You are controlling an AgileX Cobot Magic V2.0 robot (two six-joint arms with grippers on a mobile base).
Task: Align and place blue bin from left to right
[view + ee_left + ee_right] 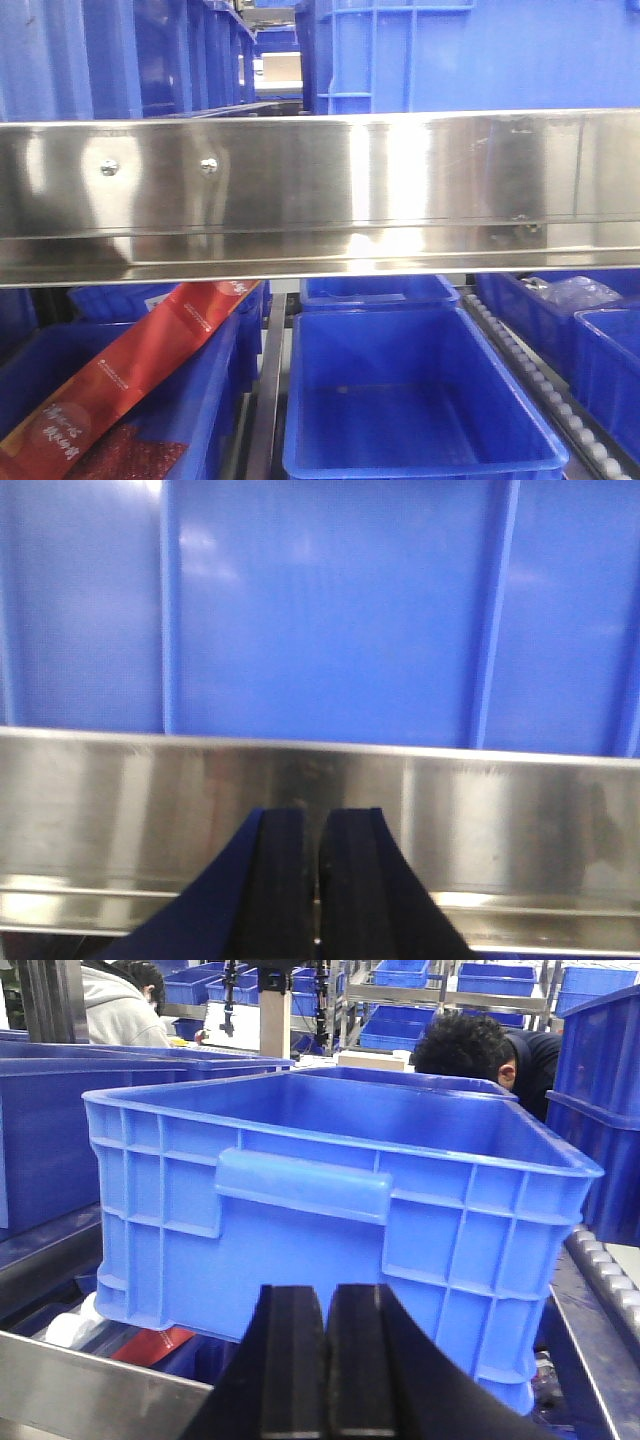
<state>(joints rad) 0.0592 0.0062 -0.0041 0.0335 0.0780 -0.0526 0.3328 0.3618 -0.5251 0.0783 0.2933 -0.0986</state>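
Note:
The blue bin (300,1185), a large ribbed crate with a thick rim and a handle ledge, stands open and empty on the upper level, just beyond the steel rail. My right gripper (326,1290) is shut and empty in front of the bin's near wall, below the handle and apart from it. In the left wrist view a flat blue bin wall (330,610) with vertical ribs fills the top. My left gripper (318,815) is shut and empty, low in front of the steel rail (480,810). The front view shows a ribbed blue bin (480,55) at the upper right; neither gripper appears there.
A wide steel rail (320,190) crosses the front view. More blue bins (120,55) stand at the upper left. Below are an empty blue bin (420,400), a bin holding a red package (130,370), and a roller track (540,380). Two people (480,1050) are behind.

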